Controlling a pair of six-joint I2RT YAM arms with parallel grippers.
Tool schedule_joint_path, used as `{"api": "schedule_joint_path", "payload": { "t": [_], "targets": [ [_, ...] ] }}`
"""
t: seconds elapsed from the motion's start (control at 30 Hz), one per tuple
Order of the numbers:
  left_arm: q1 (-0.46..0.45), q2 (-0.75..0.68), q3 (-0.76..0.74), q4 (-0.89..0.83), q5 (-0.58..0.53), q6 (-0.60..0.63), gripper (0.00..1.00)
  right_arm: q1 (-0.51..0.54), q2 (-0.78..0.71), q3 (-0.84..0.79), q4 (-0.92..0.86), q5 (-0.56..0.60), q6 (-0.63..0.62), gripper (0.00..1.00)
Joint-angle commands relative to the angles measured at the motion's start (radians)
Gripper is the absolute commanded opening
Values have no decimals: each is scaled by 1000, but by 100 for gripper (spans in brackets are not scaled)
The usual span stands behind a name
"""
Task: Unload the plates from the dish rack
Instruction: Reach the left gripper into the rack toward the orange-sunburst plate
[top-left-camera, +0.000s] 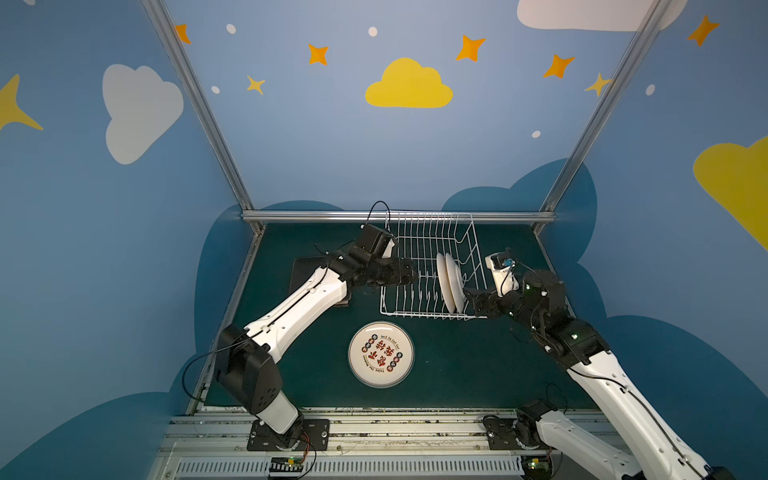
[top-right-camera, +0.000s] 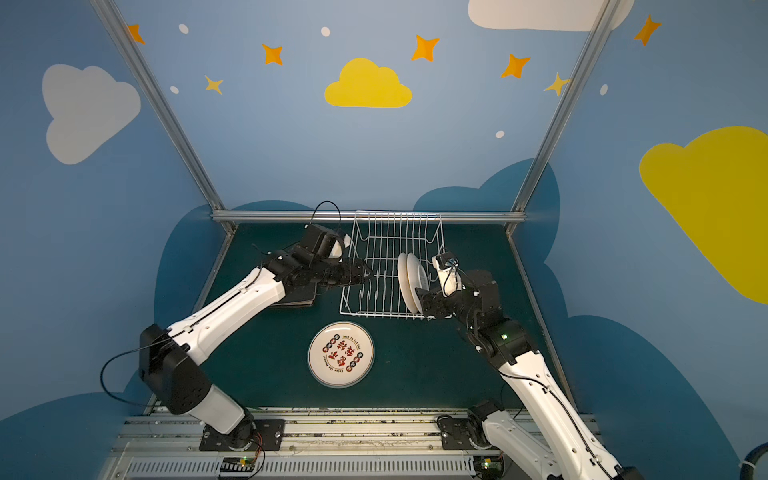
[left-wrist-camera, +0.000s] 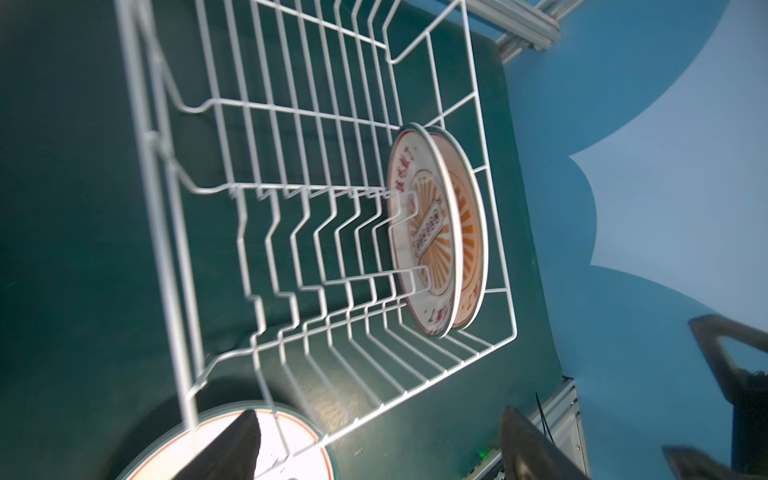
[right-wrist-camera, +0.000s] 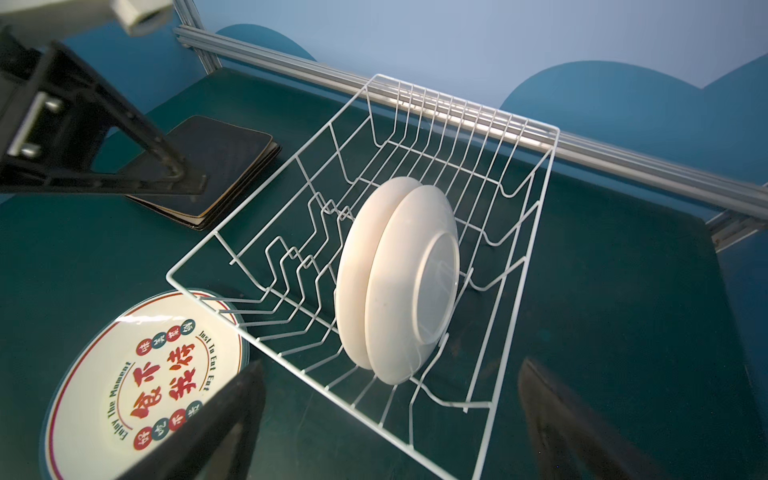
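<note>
The white wire dish rack stands at the back of the green table. Two round white plates stand upright side by side at its right end, orange prints facing left, plain backs facing right. My left gripper hovers open over the rack's left rim, holding nothing. My right gripper is open just outside the rack's right front corner, close to the plates but apart from them.
A round plate with red lettering lies flat in front of the rack. A stack of black square plates lies left of the rack, partly under my left arm. An aluminium rail runs behind the rack.
</note>
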Motion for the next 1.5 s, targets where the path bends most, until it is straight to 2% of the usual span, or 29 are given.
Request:
{"api": "schedule_joint_path", "payload": {
  "t": [0.0,0.27,0.7,1.0,1.47],
  "targets": [
    [-21,78,83,42,83,29,85,-22,-26,-14,-30,-38,70,95],
    [-47,268,282,-54,105,52,68,-53,-57,-49,-41,-30,87,95],
    [-65,450,445,-99,125,55,55,-96,-76,-64,-31,-59,74,95],
    [-71,562,568,-169,116,55,49,-114,-64,-65,-17,-74,68,95],
    [-74,630,577,-109,134,11,48,-128,-67,-76,0,-88,84,95]
  ]
}}
